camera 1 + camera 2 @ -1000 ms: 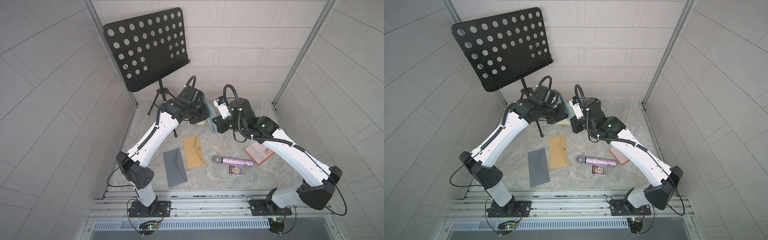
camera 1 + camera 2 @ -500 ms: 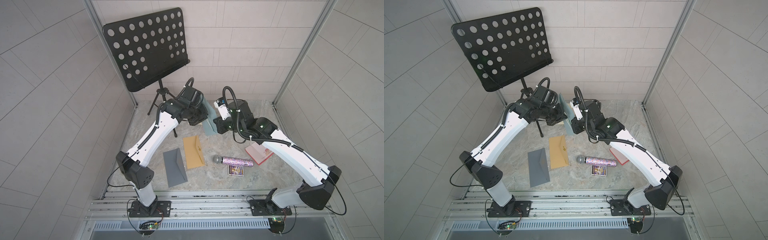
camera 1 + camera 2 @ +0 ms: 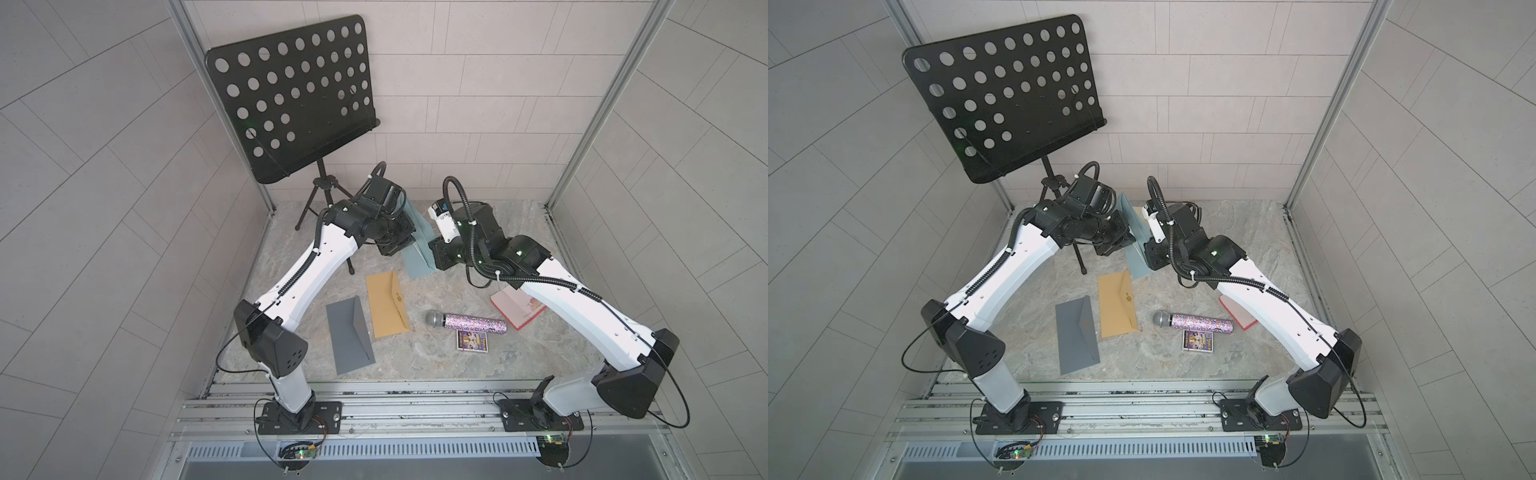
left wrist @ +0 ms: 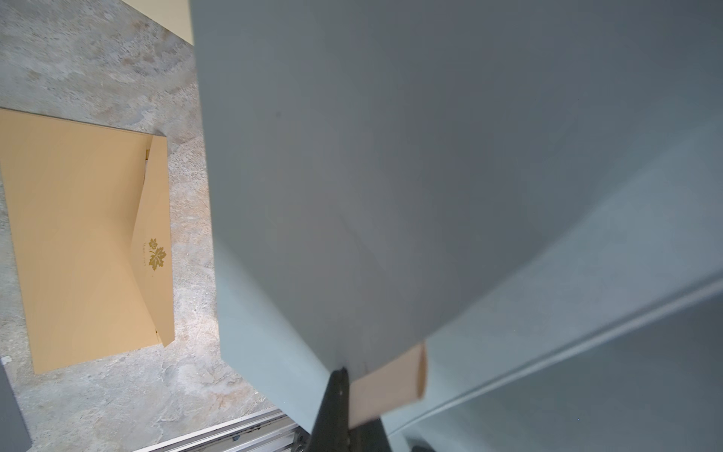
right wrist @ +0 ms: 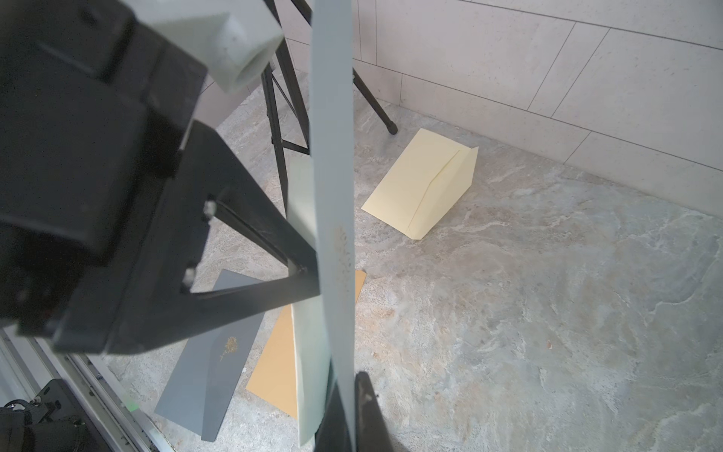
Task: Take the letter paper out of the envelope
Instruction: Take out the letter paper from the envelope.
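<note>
Left gripper (image 3: 408, 244): clamped shut on the letter paper at the opening of the pale blue-grey envelope (image 3: 419, 232), biting it from the left of frame. Right gripper (image 3: 435, 257): fully closed on that envelope, from the right. The envelope hangs clear of the counter (image 3: 457, 365), roughly upright between the two, near the middle of the frame in both top views (a tan envelope (image 3: 386, 305) lies flat just below it in frame).

Step, as I judge it: envelope raised and held by the right arm, extraction begun. A piece of the letter paper shows at the left fingers. In the right wrist view the envelope runs edge-on down the centre, with a paler, cream-tinted sheet (image 5: 307, 352) just behind it at lower centre. It could be the letter or the envelope's inner face; I cannot tell.

Next move calls for one gripper to keep the envelope body while the other draws the paper out along the opening.

Envelope: thin matte stock, slightly bowed, with a faint gold mark.
</note>
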`<state>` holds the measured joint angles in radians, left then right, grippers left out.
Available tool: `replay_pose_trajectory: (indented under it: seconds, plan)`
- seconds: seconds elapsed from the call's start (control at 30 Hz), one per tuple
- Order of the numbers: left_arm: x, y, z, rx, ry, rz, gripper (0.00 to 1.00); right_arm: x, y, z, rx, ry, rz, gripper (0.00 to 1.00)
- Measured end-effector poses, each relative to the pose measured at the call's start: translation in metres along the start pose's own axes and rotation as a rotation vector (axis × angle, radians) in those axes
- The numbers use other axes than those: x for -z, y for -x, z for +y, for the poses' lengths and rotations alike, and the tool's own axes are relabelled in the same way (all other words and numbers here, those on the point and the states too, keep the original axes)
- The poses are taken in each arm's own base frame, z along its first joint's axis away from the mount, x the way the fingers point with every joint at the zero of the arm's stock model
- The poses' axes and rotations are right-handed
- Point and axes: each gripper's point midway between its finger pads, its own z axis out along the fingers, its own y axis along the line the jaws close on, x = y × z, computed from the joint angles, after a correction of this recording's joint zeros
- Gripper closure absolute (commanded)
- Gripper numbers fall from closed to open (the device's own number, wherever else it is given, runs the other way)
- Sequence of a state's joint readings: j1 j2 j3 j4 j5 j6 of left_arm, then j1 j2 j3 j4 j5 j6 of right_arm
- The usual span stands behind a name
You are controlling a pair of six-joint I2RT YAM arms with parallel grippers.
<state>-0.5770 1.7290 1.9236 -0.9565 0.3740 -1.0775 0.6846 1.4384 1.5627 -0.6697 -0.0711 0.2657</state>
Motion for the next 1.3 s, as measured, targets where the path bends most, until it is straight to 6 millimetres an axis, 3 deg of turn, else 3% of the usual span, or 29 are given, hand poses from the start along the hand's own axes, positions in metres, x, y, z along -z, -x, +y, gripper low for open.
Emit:
replay_pose_trajectory:
  seconds: [0.13,0.27,0.3,0.37,0.93,1.13,1.3]
  plan:
    - [-0.003,0.000,0.001,0.002,0.002,0.007,0.93,0.000,0.000,0.002,0.000,0.008,0.002,1.00]
    - [-0.006,-0.002,0.000,0.004,-0.003,0.025,0.84,0.000,-0.001,0.004,-0.001,0.019,0.004,1.00]
    - [-0.006,-0.004,-0.002,0.000,-0.013,0.033,0.84,-0.001,-0.002,0.004,-0.002,0.021,0.008,1.00]
    - [-0.006,-0.007,-0.006,-0.011,-0.030,0.046,1.00,-0.002,-0.004,0.005,-0.002,0.022,0.016,1.00]
    - [-0.006,-0.010,-0.012,-0.016,-0.056,0.063,1.00,-0.006,-0.013,0.004,-0.004,0.020,0.045,1.00]
    - [-0.002,-0.009,-0.017,-0.024,-0.074,0.053,1.00,-0.013,-0.020,-0.008,-0.061,0.011,0.063,1.00]
    - [0.015,-0.007,-0.031,-0.057,-0.152,0.013,1.00,-0.019,-0.027,-0.029,-0.154,-0.011,0.081,1.00]
